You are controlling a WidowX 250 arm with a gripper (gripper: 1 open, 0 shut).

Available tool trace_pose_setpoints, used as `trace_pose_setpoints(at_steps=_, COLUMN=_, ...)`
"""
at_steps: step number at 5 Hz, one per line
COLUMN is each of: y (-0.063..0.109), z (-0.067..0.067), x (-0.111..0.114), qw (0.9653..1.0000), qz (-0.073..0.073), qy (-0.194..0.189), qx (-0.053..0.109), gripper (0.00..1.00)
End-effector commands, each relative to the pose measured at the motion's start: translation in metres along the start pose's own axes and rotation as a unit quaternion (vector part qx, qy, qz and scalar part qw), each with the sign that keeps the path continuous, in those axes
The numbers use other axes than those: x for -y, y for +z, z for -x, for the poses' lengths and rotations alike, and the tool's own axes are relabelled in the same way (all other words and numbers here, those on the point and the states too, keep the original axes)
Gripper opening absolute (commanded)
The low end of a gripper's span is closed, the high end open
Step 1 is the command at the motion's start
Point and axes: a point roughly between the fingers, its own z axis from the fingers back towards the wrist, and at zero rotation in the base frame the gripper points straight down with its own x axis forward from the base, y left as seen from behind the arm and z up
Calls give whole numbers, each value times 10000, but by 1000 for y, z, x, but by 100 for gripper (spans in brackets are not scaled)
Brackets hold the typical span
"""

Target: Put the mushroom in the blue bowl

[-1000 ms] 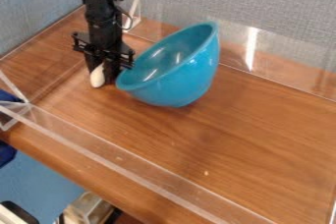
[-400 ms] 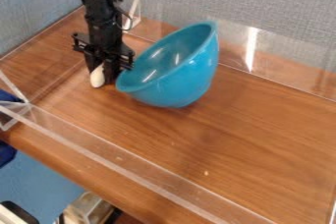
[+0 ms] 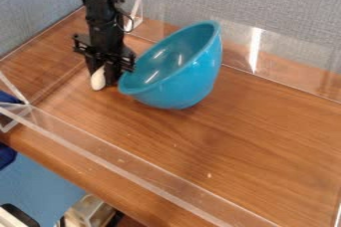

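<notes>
Soft, even light fills the scene, moderately bright, with no harsh hotspots. The wooden worktop carries a pale sheen toward its near right corner. The blue bowl shows a gentle highlight on its glossy inner wall and throws a short, diffuse shadow beneath itself. The clear plastic walls along the worktop's edges catch faint white reflections. The picture is small and coarse; the dark tool near the far left corner looks soft, but its crossbar and fingers can still be made out.
</notes>
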Motion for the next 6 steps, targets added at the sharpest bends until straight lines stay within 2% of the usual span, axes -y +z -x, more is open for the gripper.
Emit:
trace_pose_setpoints(at_steps=1, y=24, z=-5, x=-7, qw=9994, qz=-129, qy=60, qx=318, gripper=0)
trace_pose_setpoints(at_steps=3, y=27, z=-4, x=-9, qw=9993, qz=-153, qy=80, qx=343, gripper=0)
trace_pose_setpoints(at_steps=6, y=55, z=1, x=-14, qw=9991, qz=-224, qy=104, qx=358, gripper=0)
